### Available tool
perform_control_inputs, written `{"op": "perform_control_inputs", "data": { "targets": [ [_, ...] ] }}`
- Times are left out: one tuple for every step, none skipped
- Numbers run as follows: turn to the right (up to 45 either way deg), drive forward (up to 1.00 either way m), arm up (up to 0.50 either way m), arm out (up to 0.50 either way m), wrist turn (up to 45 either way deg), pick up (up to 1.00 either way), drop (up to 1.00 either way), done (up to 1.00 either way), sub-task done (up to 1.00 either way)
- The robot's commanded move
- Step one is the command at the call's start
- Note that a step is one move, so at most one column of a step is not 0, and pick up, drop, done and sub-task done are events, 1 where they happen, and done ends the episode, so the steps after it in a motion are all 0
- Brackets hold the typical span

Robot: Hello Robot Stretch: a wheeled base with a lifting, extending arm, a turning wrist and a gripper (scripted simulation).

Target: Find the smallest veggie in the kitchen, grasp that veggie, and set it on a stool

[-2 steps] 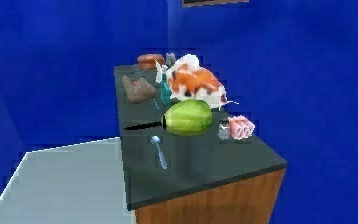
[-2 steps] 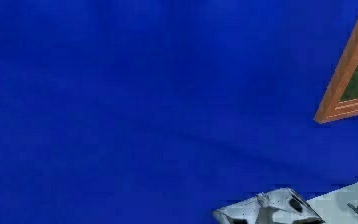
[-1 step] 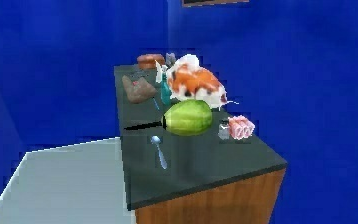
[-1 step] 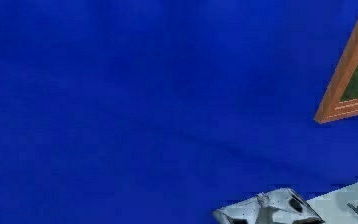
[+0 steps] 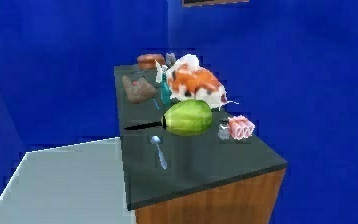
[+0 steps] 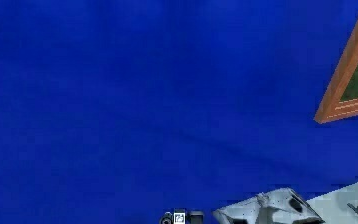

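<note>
in the forward view a pale grey surface lies at eight o'clock, meeting the left side of a dark worktop with a wooden front, set against deep blue walls. at the worktop's far left, about eleven o'clock of its top, sits a brown lumpy thing, and just behind it at twelve o'clock a flat reddish-brown thing. a thin dark blade lies across the middle, its tip touching the green rounded vegetable, the task's likely thing, which rests near the centre of the worktop. at six o'clock of that blade lies a bluish-grey spoon-like utensil, apart from the vegetable. just behind the vegetable, at its twelve o'clock, is a heap of orange and white; what it is cannot be told. at three o'clock of the vegetable stand a small grey shaker-like thing and, just beside it, a pink-and-white box near the worktop's right edge. a dark frame hangs on the wall at twelve o'clock of the view. in the arm side view the pincer shows at six o'clock, cut by the bottom edge; whether it is wide, narrow or holding anything cannot be told. pale grey-white shapes lie at five o'clock, and a wood-framed dark green panel hangs at three o'clock on the blue wall.
</note>
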Motion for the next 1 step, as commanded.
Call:
{"op": "perform_control_inputs", "data": {
  "targets": [
    [0.0,0.00,0.00,-0.08,0.0,0.00,0.00,0.00,0.00]
  ]
}}
